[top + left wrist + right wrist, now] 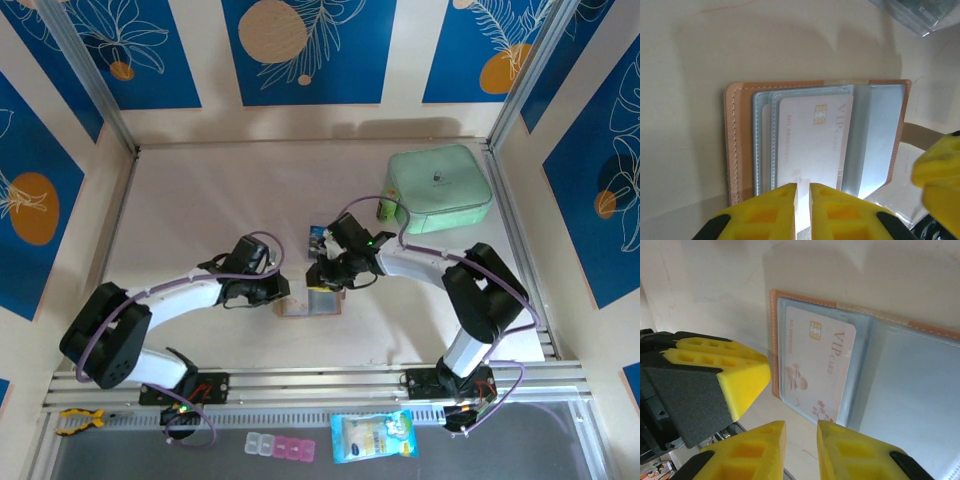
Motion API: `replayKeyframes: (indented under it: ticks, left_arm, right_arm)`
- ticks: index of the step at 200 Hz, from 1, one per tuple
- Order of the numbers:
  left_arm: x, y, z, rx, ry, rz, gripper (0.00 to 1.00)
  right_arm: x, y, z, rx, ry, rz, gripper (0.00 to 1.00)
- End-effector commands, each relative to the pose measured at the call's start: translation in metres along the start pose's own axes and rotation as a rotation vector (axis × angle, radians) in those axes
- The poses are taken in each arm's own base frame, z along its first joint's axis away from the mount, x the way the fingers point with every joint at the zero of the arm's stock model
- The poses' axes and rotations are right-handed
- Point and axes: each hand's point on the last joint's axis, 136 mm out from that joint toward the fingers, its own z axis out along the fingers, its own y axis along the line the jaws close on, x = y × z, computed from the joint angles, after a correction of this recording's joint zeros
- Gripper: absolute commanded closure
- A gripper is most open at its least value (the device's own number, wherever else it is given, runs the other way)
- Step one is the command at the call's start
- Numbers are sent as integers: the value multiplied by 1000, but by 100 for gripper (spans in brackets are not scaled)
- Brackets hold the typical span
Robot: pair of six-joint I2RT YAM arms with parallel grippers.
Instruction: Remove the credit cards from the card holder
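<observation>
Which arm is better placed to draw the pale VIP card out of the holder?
Left, probably. The right hand, slightly open, hangs just off the VIP card's end, while the left hand hovers nearly shut at the card holder's edge, lined up with the card.

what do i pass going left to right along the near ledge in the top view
orange clip → pill boxes → blue packet
</observation>
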Motion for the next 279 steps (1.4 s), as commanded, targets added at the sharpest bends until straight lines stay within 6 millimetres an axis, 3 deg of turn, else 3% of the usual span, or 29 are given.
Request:
replayKeyframes:
  ticks: [1,58,208,279]
  left_arm:
    - [-1,-2,2,38,9,22,86]
    - [1,10,9,45,31,-4,88]
    - [13,36,13,7,80,-44,89]
    - [13,43,13,0,76,-58,89]
  right_arm:
    - [1,1,9,21,28,17,77]
    - [1,-4,26,62,69,17,76]
    - [2,-12,47,120,116,33,74]
    - [4,-22,36,205,88,17,74]
